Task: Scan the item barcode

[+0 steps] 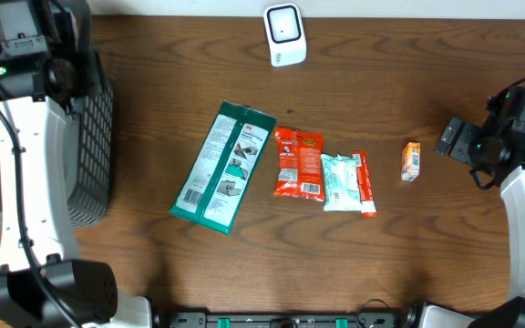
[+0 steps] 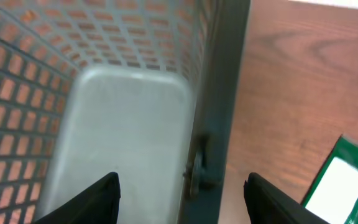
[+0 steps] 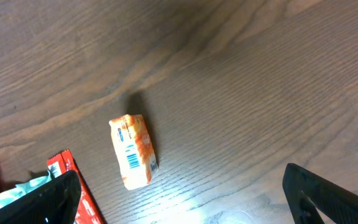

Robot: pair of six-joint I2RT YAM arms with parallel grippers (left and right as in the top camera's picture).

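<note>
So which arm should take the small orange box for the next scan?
Right. The right gripper hangs open close by the orange box, whose barcode shows in the wrist view. The left gripper sits open over the basket, far from that box.

Five packaged items across mid-frame: one green-white pouch [image 1: 222, 166]; one red packet [image 1: 298, 164]; one pale blue packet [image 1: 339, 182]; one narrow red stick pack [image 1: 365, 183]; one small orange box [image 1: 411, 160]; one white scanner [image 1: 284, 35], top centre; one grey mesh basket [image 1: 98, 118], left side
</note>
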